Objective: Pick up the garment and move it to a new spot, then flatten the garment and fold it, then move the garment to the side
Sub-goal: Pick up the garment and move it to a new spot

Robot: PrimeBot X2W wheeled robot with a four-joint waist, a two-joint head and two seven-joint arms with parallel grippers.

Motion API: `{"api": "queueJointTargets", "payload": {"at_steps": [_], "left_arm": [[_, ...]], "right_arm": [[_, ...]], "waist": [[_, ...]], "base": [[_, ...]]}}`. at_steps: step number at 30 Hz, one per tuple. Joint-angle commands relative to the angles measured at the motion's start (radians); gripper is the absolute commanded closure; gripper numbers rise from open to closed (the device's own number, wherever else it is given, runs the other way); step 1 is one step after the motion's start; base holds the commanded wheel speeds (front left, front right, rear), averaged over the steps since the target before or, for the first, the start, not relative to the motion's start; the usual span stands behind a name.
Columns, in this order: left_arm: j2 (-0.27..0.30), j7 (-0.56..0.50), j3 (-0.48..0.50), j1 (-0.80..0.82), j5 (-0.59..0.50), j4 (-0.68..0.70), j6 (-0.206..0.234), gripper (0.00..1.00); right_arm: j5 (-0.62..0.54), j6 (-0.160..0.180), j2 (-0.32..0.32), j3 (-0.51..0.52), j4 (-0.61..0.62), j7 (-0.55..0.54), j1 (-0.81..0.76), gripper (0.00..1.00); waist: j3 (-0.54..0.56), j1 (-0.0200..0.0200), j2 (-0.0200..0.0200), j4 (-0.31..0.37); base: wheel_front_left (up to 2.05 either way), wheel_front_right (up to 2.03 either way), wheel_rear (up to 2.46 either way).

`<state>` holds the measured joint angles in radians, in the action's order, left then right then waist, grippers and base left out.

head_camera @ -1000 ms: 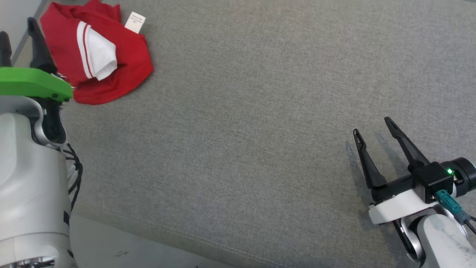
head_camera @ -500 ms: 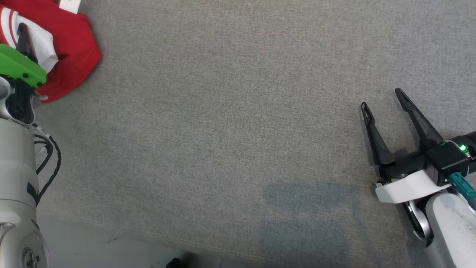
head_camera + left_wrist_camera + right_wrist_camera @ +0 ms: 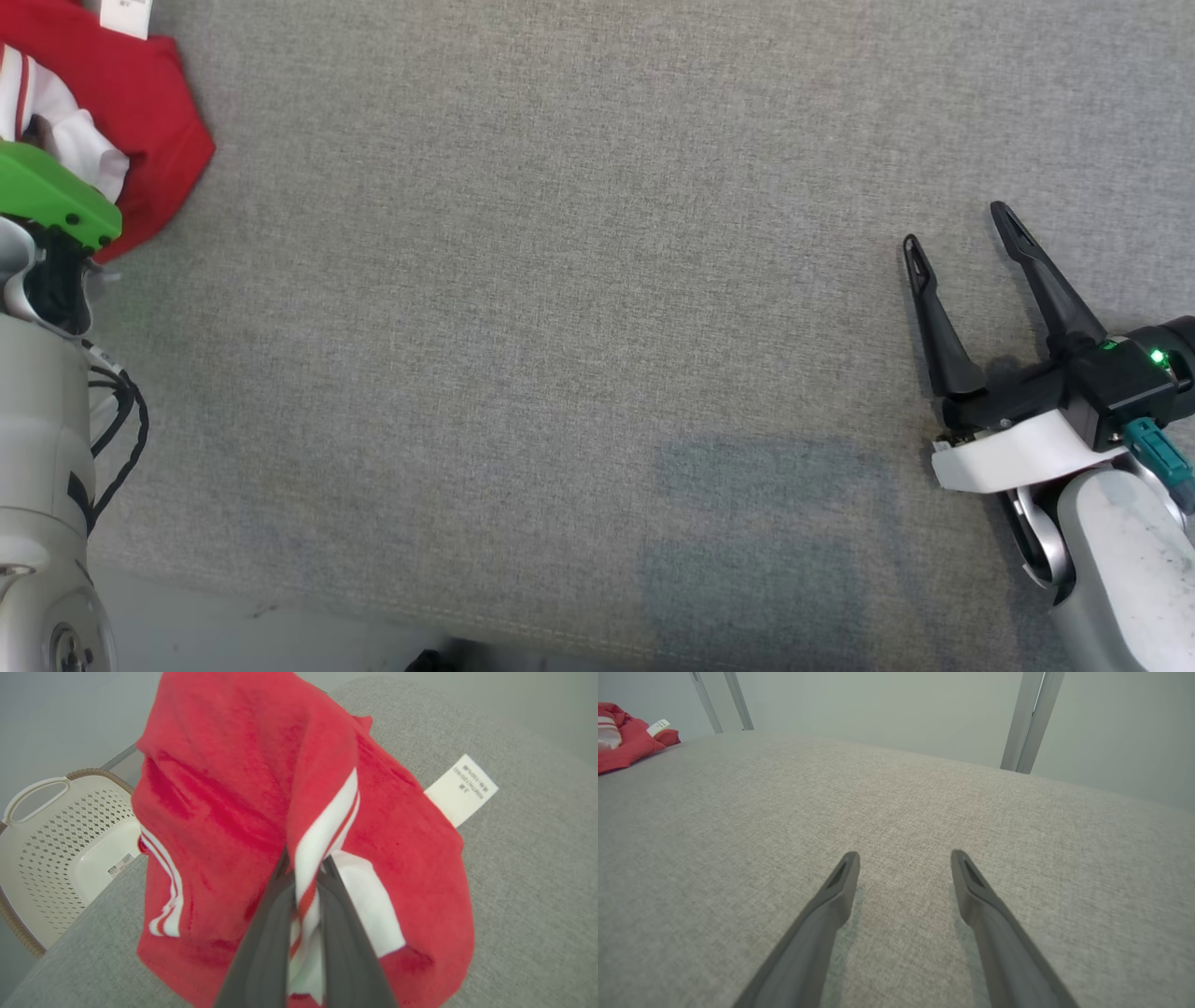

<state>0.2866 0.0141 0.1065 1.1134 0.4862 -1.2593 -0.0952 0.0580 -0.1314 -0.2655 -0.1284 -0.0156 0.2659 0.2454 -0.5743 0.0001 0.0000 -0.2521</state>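
The left gripper (image 3: 303, 870) is shut almost fully. Its 2 dark fingers pinch a white band with red stripes on the red garment (image 3: 224, 788). The band runs up between the fingers, in line with them. Above the tips the red cloth is drawn into a ridge that drapes down on both sides.

The right gripper (image 3: 954, 227) stands wide apart and holds nothing. Its 2 fingers lie low over the right part of the grey surface (image 3: 560, 327), with shadows close under them. Whether they touch the surface cannot be told.

The garment sits at the far left corner of the grey surface, close to its left edge and well apart from the right gripper. It is a bunched heap, so its true long axis is hard to read. In the left wrist view it stretches further along the line of the fingers than across it. A 2nd striped white cuff shows at its left side.

A white care label (image 3: 460, 789) juts from the garment's rim and lies flat on the grey surface, pointing away from that left edge. Beyond and below the same edge stands a pale perforated basket (image 3: 51, 826). Past the far side of the surface, 2 pairs of slim metal posts (image 3: 1031, 718) rise against a plain wall.
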Motion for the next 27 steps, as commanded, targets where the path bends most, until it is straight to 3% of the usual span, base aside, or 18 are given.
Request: {"api": "queueJointTargets", "payload": {"at_steps": [1, 15, 27], "left_arm": [[0.009, 0.013, -0.001, -0.020, 0.002, -0.003, -0.005, 1.00], [0.055, 0.198, -0.012, -0.073, 0.025, 0.034, -0.034, 1.00], [0.053, 0.218, -0.140, -0.112, 0.070, 0.262, -0.037, 1.00]], "right_arm": [[0.005, 0.001, 0.006, -0.006, -0.023, -0.002, 0.002, 0.00], [0.025, 0.001, 0.056, -0.003, -0.042, -0.001, -0.033, 0.00], [0.045, 0.001, 0.147, 0.004, -0.064, -0.001, -0.104, 0.00]], "waist": [[0.017, -0.0001, 0.0000, 0.008], [0.149, -0.0001, 0.0000, 0.048], [0.352, -0.0001, 0.0000, 0.097]], "base": [[0.00, 0.00, 0.00], [0.00, 0.00, 0.00], [0.00, 0.00, 0.00]]}}
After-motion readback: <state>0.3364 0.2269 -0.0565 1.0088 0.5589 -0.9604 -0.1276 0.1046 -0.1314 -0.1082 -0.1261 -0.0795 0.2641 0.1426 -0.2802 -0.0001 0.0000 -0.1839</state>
